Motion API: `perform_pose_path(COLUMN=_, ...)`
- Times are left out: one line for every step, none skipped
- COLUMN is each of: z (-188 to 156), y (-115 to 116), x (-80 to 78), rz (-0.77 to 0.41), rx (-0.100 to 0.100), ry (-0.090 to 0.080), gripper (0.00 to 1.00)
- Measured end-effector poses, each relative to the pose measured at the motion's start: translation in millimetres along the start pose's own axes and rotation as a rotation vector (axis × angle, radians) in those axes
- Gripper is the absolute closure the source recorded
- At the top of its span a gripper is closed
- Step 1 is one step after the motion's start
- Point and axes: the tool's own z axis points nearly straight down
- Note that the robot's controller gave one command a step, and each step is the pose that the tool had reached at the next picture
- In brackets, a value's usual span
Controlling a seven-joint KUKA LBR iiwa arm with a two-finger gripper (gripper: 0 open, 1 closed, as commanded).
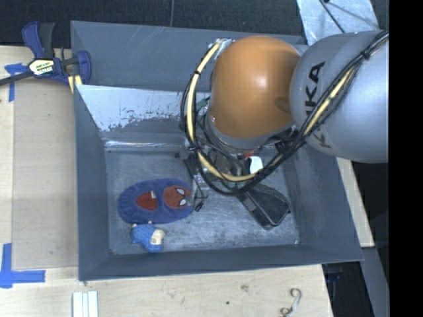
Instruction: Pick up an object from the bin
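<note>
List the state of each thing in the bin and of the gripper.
Blue oval fabric pouch with red patches: flat on floor, not lifted.
Small blue-and-cream toy: loose, near the front wall.
Black flat plastic piece: on floor, partly under arm.
Gripper: low, at pouch's right end.

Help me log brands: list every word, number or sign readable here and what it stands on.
"KA": black letters on the silver robot arm; the rest of the word is crossed by cables.
No readable text on the blue oval fabric pouch with two red patches.
</note>
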Motion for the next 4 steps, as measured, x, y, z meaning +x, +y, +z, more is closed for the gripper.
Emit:
perform_pose_path(z=163.9, y=21.1, x=-14.4, rz=-0.2, rx=0.001, ry=-0.004, gripper=0.0)
perform_pose_path(z=154.0, y=21.7, x=-21.3, rz=-0.196, rx=-0.003, ry=-0.027, gripper=1.0)
perform_pose_path(z=83.9, y=18.1, x=-25.9, rz=-0.119, rx=-0.002, ry=-0.016, gripper=1.0)
perform_pose_path(z=10.4, y=25.1, x=-11.4, rz=-0.121, rx=-0.003, ry=-0.015, gripper=1.0)
